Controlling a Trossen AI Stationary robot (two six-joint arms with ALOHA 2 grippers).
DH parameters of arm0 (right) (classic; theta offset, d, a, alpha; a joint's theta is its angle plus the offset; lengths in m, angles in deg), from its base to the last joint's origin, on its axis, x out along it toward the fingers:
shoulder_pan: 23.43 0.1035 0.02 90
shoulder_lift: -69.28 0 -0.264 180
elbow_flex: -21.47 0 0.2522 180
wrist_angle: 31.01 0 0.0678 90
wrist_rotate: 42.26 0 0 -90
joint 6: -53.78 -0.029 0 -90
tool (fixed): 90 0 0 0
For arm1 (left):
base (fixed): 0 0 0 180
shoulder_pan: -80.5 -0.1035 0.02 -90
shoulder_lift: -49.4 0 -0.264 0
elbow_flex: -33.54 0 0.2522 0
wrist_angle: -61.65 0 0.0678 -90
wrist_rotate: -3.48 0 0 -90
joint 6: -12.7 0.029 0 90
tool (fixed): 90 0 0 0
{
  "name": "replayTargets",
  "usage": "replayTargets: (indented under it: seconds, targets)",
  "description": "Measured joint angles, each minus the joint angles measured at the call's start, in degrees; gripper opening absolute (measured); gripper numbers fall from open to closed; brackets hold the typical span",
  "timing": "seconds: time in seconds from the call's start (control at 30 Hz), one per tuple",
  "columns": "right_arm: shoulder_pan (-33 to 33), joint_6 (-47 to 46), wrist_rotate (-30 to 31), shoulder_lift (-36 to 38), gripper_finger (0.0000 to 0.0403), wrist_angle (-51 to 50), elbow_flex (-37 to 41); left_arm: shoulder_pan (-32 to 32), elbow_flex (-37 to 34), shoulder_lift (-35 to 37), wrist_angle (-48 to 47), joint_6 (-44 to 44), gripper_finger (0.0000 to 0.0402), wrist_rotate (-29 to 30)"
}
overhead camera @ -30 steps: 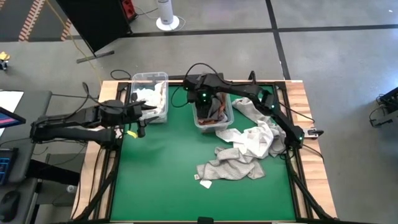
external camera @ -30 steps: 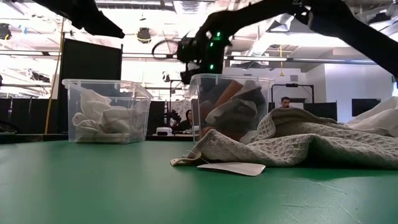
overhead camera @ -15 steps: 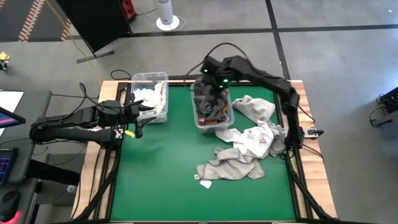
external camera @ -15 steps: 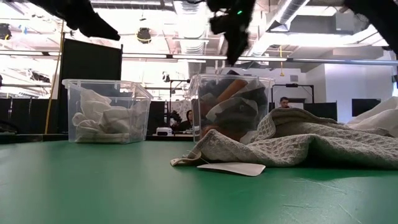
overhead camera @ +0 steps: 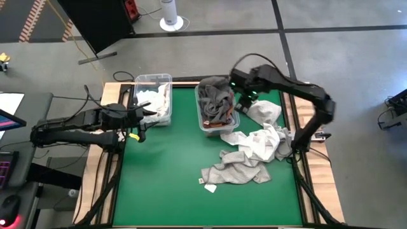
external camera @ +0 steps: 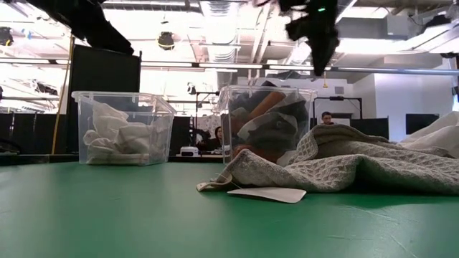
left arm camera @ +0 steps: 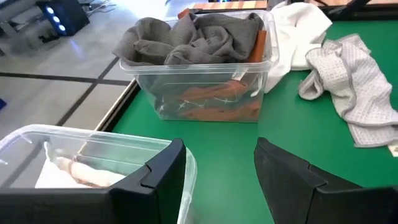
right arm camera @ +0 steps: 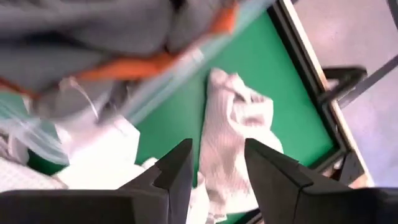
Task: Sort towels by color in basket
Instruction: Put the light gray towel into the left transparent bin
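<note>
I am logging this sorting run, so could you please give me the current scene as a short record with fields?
left bin: clear bin holding white towels
middle bin: clear bin piled with dark grey towels over rust-orange ones
unsorted pile: white and light grey towels loose on the green table, right of the middle bin
right gripper: open and empty, above a white towel just right of the middle bin
left gripper: open, empty, at the left bin's near side
</note>
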Motion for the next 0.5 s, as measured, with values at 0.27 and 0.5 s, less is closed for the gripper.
replayTargets:
  seconds: [0.27,0.5]
  targets:
    - [4.5,-11.1,8.7,18.6,0.0177,18.9,26.3,4.3,-2.5,-6.8,9.7,-1.2,0.0183,-3.1]
    - [12.1,-18.2,7.0,26.3,0.0177,30.6,42.2,10.5,-0.1,-23.7,26.8,-1.3,0.0183,-9.6]
